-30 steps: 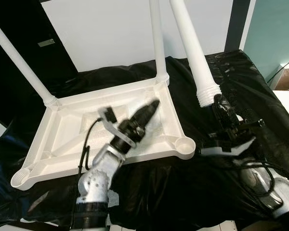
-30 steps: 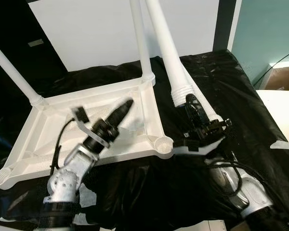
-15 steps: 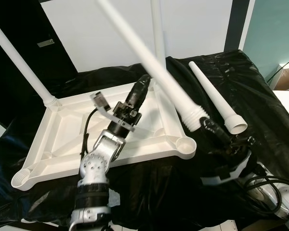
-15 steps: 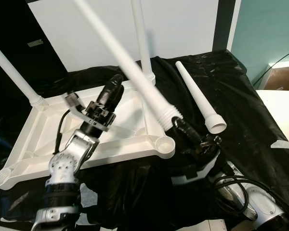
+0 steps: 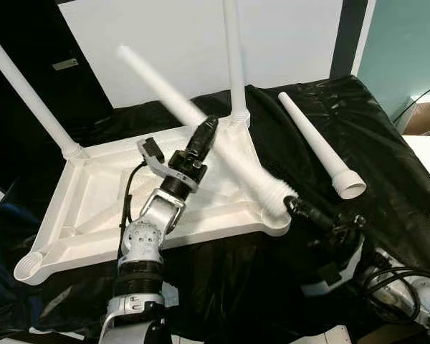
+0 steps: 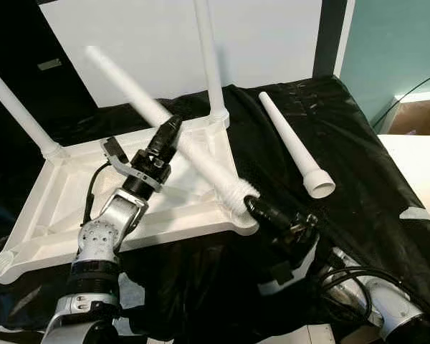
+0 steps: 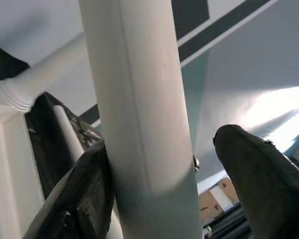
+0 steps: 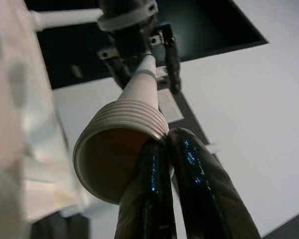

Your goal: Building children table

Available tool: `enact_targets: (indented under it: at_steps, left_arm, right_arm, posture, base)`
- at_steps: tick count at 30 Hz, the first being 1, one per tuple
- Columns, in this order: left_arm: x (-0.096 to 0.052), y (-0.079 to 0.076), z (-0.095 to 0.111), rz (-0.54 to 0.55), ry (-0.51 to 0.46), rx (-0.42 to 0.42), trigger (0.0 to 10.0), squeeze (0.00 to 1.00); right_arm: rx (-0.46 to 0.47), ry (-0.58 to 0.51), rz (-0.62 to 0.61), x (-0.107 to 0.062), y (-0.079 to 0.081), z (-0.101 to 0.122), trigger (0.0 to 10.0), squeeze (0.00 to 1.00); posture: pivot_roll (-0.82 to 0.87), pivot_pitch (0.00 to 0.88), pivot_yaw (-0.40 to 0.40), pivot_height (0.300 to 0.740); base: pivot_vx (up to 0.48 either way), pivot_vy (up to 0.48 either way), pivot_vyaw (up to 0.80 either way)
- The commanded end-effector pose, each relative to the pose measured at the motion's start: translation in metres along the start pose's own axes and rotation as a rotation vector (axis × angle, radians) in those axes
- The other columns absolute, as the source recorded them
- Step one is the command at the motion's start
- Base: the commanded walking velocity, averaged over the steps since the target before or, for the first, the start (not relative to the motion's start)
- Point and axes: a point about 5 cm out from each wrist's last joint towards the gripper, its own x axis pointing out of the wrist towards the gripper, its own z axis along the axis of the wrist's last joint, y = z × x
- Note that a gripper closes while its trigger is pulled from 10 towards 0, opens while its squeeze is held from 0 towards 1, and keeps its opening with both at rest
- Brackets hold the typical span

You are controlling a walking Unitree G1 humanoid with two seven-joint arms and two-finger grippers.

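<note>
Table leg (image 5: 201,122), the white tapered one, is slanted across the upside-down tabletop (image 5: 93,208), ribbed threaded end low near the front right corner socket (image 5: 276,223) and the thin end up in the air toward the back left. Right gripper (image 5: 295,206) has it by that threaded end: in the right wrist view the two black fingers (image 8: 189,174) sit close together, pinching the rim of the hollow end. Left gripper (image 5: 204,132) is up at the middle of the leg, and the left wrist view shows the leg (image 7: 139,109) running between its two fingers, one touching it and the other a bit off, so a loose-ish straddle rather than a tight squeeze as far as I can tell. Two other legs (image 5: 233,57) already stand in the back corners. One more spare leg (image 5: 319,147) lies on the black cloth (image 5: 387,165), to the right, well apart from the grippers.
</note>
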Motion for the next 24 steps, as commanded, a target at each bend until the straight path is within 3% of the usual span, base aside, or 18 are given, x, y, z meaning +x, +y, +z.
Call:
enact_targets:
  at_steps: [1, 3, 4, 5, 6, 7, 8, 14, 17, 18, 19, 20, 22, 24]
  left_arm:
    - [0.0, -0.002, 0.008, -0.018, -0.016, 0.027, 10.0, 0.0]
    - [0.0, -0.001, 0.007, -0.019, -0.012, 0.031, 10.0, 0.0]
    - [-0.001, -0.002, 0.007, -0.031, -0.012, 0.034, 7.8, 0.0]
    - [-0.001, -0.003, 0.006, -0.044, -0.017, 0.035, 0.0, 0.0]
    - [-0.001, -0.006, 0.006, -0.067, -0.025, 0.047, 0.0, 0.0]
    - [-0.001, -0.008, 0.006, -0.083, -0.031, 0.055, 0.0, 0.0]
    - [-0.001, -0.009, 0.006, -0.089, -0.037, 0.065, 0.0, 0.0]
    - [0.0, -0.011, 0.006, -0.104, -0.062, 0.065, 0.0, 0.0]
    - [0.0, -0.011, 0.015, -0.102, -0.126, 0.04, 0.0, 0.0]
    - [0.0, -0.011, 0.016, -0.099, -0.137, 0.038, 0.0, 0.0]
    - [0.0, -0.01, 0.018, -0.091, -0.148, 0.047, 0.0, 0.0]
    - [0.0, -0.01, 0.019, -0.087, -0.154, 0.058, 0.0, 0.0]
    - [0.0, -0.01, 0.019, -0.087, -0.154, 0.058, 0.0, 0.0]
    - [0.0, -0.01, 0.02, -0.082, -0.161, 0.083, 0.0, 0.0]
  right_arm:
    - [0.009, -0.02, 0.002, 0.0, 0.002, 0.003, 0.0, 0.0]
    - [0.009, -0.019, 0.004, -0.001, 0.003, 0.002, 0.0, 0.0]
    - [0.01, -0.011, 0.009, -0.001, 0.003, 0.001, 0.0, 0.0]
    - [0.012, -0.001, 0.022, -0.002, 0.004, -0.001, 0.0, 0.0]
    - [0.016, 0.017, 0.031, -0.003, 0.006, -0.003, 3.6, 0.0]
    - [0.02, 0.029, 0.036, -0.004, 0.006, -0.005, 3.6, 0.0]
    - [0.025, 0.039, 0.04, -0.005, 0.007, -0.005, 10.0, 0.0]
    - [0.035, 0.061, 0.039, -0.007, 0.009, -0.005, 10.0, 0.0]
    - [0.087, 0.164, 0.027, -0.013, 0.012, -0.009, 10.0, 0.0]
    - [0.103, 0.182, 0.024, -0.015, 0.013, -0.009, 10.0, 0.61]
    - [0.148, 0.217, 0.028, -0.018, 0.015, -0.01, 10.0, 1.0]
    - [0.195, 0.251, 0.032, -0.022, 0.017, -0.01, 10.0, 1.0]
    - [0.195, 0.251, 0.032, -0.022, 0.017, -0.01, 10.0, 1.0]
    - [0.359, 0.328, 0.054, -0.028, 0.023, -0.007, 10.0, 1.0]
  posture:
    - [-0.06, 0.0, 0.132, 0.74]
    - [-0.06, 0.0, 0.132, 0.74]
    - [-0.07, 0.0, 0.134, 0.74]
    - [-0.07, 0.0, 0.134, 0.74]
    - [-0.07, 0.0, 0.134, 0.74]
    - [-0.07, 0.0, 0.134, 0.74]
    - [-0.07, 0.0, 0.134, 0.74]
    - [-0.07, 0.0, 0.133, 0.74]
    - [-0.07, 0.0, 0.131, 0.74]
    - [-0.07, 0.0, 0.131, 0.74]
    - [-0.07, 0.0, 0.131, 0.74]
    - [-0.07, 0.0, 0.131, 0.74]
    - [-0.07, 0.0, 0.131, 0.74]
    - [-0.07, 0.0, 0.132, 0.74]
  base:
    - [0.0, 0.0, 0.0]
    - [0.0, 0.0, 0.0]
    - [0.0, 0.0, 0.0]
    - [0.0, 0.0, 0.0]
    - [0.0, 0.0, 0.0]
    - [0.0, 0.0, 0.0]
    - [0.0, 0.0, 0.0]
    - [0.0, 0.0, 0.0]
    - [0.0, 0.0, 0.0]
    - [0.0, 0.0, 0.0]
    - [0.0, 0.0, 0.0]
    - [0.0, 0.0, 0.0]
    - [0.0, 0.0, 0.0]
    - [0.0, 0.0, 0.0]
